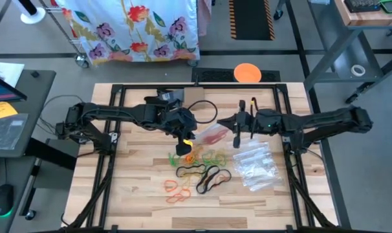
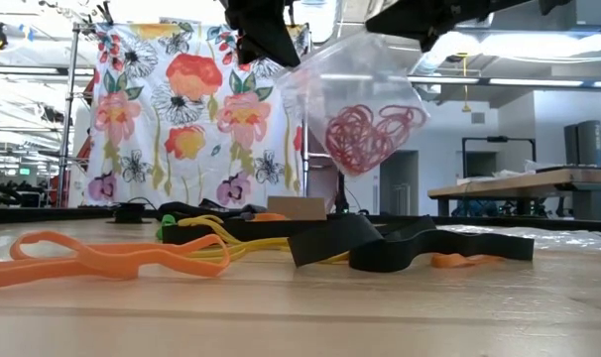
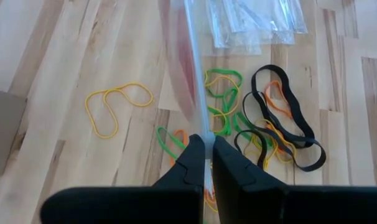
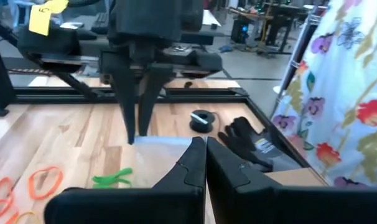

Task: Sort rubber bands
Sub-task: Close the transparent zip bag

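End effectors [image 3: 206,149] [image 4: 205,152] both clamped on bag [image 2: 365,104].

Clear plastic bags [image 1: 255,165] on wooden table [image 1: 138,194], floral cloth [image 1: 134,29], orange disc [image 1: 247,72], black gloves [image 4: 251,143]

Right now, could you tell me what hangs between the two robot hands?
A clear plastic zip bag holding red rubber bands, pinched by the left hand and right hand, as the low view shows.
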`<action>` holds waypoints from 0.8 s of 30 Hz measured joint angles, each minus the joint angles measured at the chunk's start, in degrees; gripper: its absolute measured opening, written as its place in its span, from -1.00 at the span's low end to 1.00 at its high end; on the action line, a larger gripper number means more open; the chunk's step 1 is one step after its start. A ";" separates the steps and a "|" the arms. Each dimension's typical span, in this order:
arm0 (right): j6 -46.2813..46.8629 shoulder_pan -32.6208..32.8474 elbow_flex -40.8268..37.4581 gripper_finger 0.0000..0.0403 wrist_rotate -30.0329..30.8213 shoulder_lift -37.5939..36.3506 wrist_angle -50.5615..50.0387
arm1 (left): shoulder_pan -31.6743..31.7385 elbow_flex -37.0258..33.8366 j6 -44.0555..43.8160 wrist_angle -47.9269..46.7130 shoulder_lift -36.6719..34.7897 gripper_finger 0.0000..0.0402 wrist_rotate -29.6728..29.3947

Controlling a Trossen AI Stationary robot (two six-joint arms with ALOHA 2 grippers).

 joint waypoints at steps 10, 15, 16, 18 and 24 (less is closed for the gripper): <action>-0.11 -0.02 0.02 -1.00 2.27 -2.10 -2.84 | -0.02 -0.04 -0.27 -0.08 0.02 -0.99 0.10; 0.06 -0.09 0.04 -1.00 0.01 -1.77 -2.62 | -0.02 -0.08 -0.34 0.05 0.07 -0.99 0.02; 0.13 -0.06 0.07 -1.00 -0.40 -1.51 -2.15 | -0.02 -0.10 -0.42 0.01 0.07 -0.99 0.01; 0.06 0.29 0.09 -0.99 -0.50 -1.29 -1.81 | -0.03 -0.14 -0.46 -0.19 0.07 -0.99 0.00; -5.27 0.52 0.11 -0.70 -0.75 -1.44 0.95 | -0.07 -0.15 -0.46 -0.55 0.13 -0.99 0.04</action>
